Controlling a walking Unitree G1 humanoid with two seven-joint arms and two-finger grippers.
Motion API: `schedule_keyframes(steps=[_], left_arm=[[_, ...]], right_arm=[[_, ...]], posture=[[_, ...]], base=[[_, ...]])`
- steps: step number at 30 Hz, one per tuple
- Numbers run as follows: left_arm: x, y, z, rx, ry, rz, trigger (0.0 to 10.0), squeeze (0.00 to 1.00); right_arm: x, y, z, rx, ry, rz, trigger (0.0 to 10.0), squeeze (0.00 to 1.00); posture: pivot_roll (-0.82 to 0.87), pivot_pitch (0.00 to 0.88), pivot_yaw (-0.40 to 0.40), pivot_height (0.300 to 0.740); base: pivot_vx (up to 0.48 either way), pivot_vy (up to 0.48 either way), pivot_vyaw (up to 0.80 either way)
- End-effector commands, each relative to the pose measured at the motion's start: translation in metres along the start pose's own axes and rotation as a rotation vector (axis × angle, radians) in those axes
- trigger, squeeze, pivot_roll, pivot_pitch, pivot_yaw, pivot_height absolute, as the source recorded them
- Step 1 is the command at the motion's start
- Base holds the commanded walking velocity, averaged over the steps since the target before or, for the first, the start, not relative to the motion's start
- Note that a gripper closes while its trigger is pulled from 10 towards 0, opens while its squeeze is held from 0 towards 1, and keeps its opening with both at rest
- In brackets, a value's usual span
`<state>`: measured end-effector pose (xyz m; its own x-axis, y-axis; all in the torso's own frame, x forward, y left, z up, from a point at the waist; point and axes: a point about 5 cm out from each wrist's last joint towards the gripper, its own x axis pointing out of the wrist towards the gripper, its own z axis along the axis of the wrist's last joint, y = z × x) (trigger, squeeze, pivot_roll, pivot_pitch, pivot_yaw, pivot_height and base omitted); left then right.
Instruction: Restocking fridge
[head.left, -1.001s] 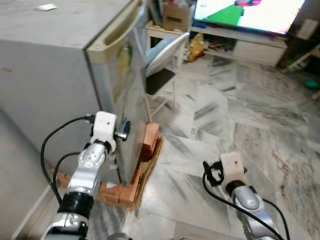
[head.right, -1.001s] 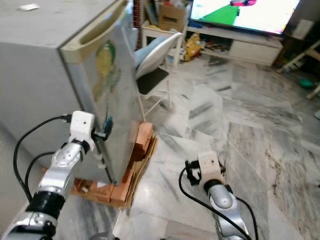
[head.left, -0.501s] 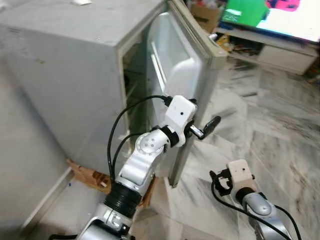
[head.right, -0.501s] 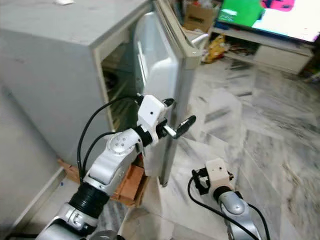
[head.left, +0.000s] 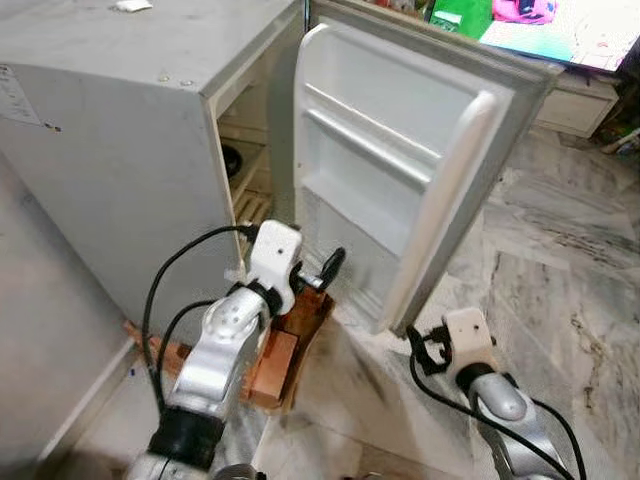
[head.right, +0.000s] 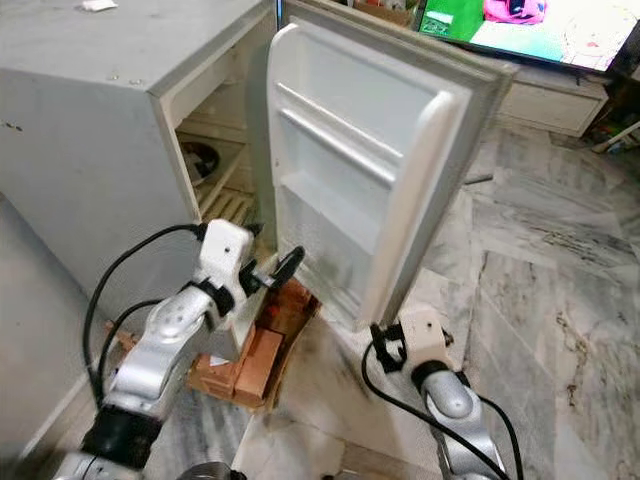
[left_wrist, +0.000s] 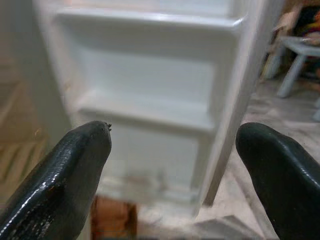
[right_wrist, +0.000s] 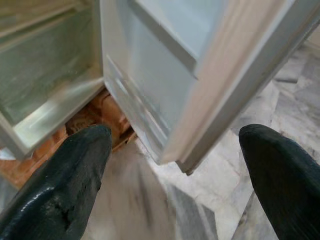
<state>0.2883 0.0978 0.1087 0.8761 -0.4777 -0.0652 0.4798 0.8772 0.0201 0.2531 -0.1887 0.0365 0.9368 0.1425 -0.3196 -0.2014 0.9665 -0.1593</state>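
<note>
Fridge (head.left: 120, 150) boxy grey metal, white moulded door (head.left: 400, 170) open; left gripper (head.left: 328, 270), right gripper (right_wrist: 170, 170) both agape.

Small grey fridge (head.left: 120, 130) stands with white-lined door (head.left: 400, 170) swung open.

The fridge door (head.left: 400, 170) stands swung wide, leaving the cabinet opening (head.left: 250, 150) reachable beside its hinge edge. Bricks (head.left: 285, 340) crowd the floor below the door, and bare marble floor (head.left: 560, 270) lies beyond the door's outer edge.
</note>
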Motion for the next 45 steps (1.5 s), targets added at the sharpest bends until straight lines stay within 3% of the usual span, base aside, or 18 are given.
schedule_keyframes(steps=[1,5,13,17,25,27,29,32,34,40,45], left_arm=[[-0.011,0.018,0.004,0.008,0.001,0.100,10.0,0.00],[-0.028,0.040,0.013,-0.001,0.001,0.216,10.0,0.00],[-0.054,0.047,-0.004,0.024,0.070,0.275,10.0,0.00],[-0.056,0.048,-0.008,-0.008,0.080,0.331,10.0,0.00],[-0.053,0.042,-0.015,0.043,0.116,0.305,10.0,0.00],[-0.049,0.042,-0.012,0.082,0.112,0.313,10.0,0.00],[-0.048,0.042,-0.010,0.089,0.105,0.321,10.0,0.00],[-0.050,0.048,-0.013,0.103,0.118,0.374,10.0,0.00],[-0.052,0.050,-0.017,0.101,0.131,0.398,10.0,0.00],[-0.060,0.051,-0.025,0.097,0.157,0.445,10.0,0.00],[-0.065,0.054,-0.035,0.112,0.183,0.508,10.0,0.00]], right_arm=[[0.000,-0.009,0.007,0.007,-0.027,-0.034,10.0,0.00],[0.004,-0.010,0.020,0.019,-0.063,-0.042,10.0,0.00],[0.018,0.001,0.036,0.129,-0.105,-0.095,10.0,0.00],[0.026,0.009,0.048,0.113,-0.150,-0.066,10.0,0.00],[0.034,0.007,0.060,0.118,-0.185,-0.078,10.0,0.00],[0.035,0.009,0.062,0.023,-0.218,-0.103,10.0,0.00],[0.036,0.011,0.063,0.025,-0.233,-0.093,10.0,0.00],[0.036,0.018,0.051,0.093,-0.136,-0.070,10.0,0.00],[0.034,0.019,0.050,0.147,-0.156,-0.046,10.0,0.00],[0.032,0.020,0.047,0.150,-0.150,-0.043,10.0,0.00],[0.032,0.020,0.044,0.074,-0.144,-0.063,10.0,0.00]], posture=[[0.12,0.032,-0.058,0.740],[0.14,0.070,-0.073,0.740],[0.12,0.037,-0.080,0.740],[0.11,0.020,-0.067,0.740],[0.10,0.014,-0.080,0.740],[0.11,0.007,-0.098,0.740],[0.11,0.006,-0.103,0.740],[0.11,0.004,-0.109,0.740],[0.11,0.004,-0.106,0.740],[0.10,0.000,-0.097,0.740],[0.09,0.000,-0.096,0.740]], base=[[0.000,-0.439,0.00],[0.000,-0.446,0.00],[0.000,-0.439,-0.11],[0.000,-0.429,-0.72],[0.293,-0.345,-0.73],[0.422,-0.127,0.00],[0.444,0.000,0.00],[0.465,0.000,0.00],[0.480,0.000,0.00],[0.480,0.000,0.00],[0.480,0.000,0.00]])
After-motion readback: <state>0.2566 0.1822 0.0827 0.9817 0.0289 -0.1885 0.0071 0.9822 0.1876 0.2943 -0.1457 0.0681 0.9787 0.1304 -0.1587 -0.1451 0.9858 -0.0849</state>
